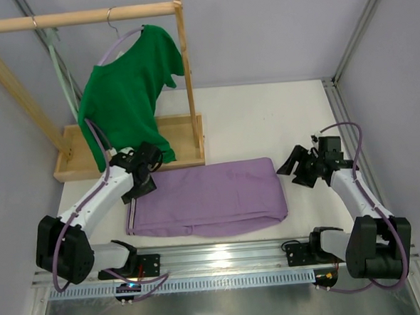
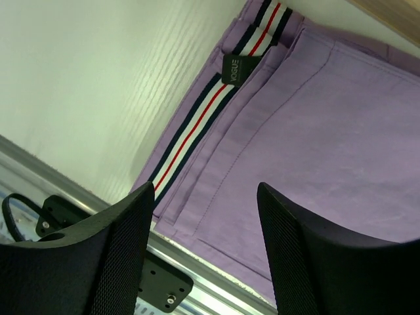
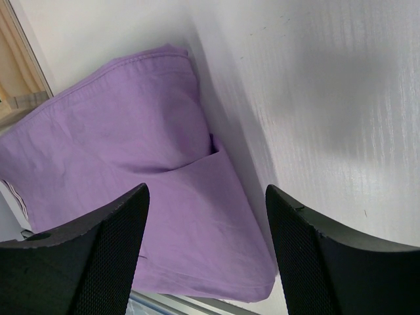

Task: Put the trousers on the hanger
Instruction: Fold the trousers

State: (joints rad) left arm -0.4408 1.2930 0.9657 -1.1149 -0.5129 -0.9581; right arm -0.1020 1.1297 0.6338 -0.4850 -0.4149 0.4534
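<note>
The lilac trousers (image 1: 209, 199) lie folded flat across the middle of the table, striped waistband (image 2: 197, 125) at their left end. My left gripper (image 1: 137, 189) hovers over that waistband end, open, with fabric (image 2: 341, 131) showing between its fingers (image 2: 205, 197). At the trousers' right end (image 3: 118, 131) my right gripper (image 1: 291, 170) also stands open and holds nothing (image 3: 207, 193). A thin pale mint-green hanger (image 1: 64, 84) hangs from the left part of the wooden rod, seen edge-on.
A bright green top (image 1: 130, 84) hangs on a metal-hooked hanger from the wooden rack, whose base tray (image 1: 189, 159) sits just behind the trousers. An aluminium rail (image 1: 223, 253) runs along the near table edge. Frame posts stand at the right.
</note>
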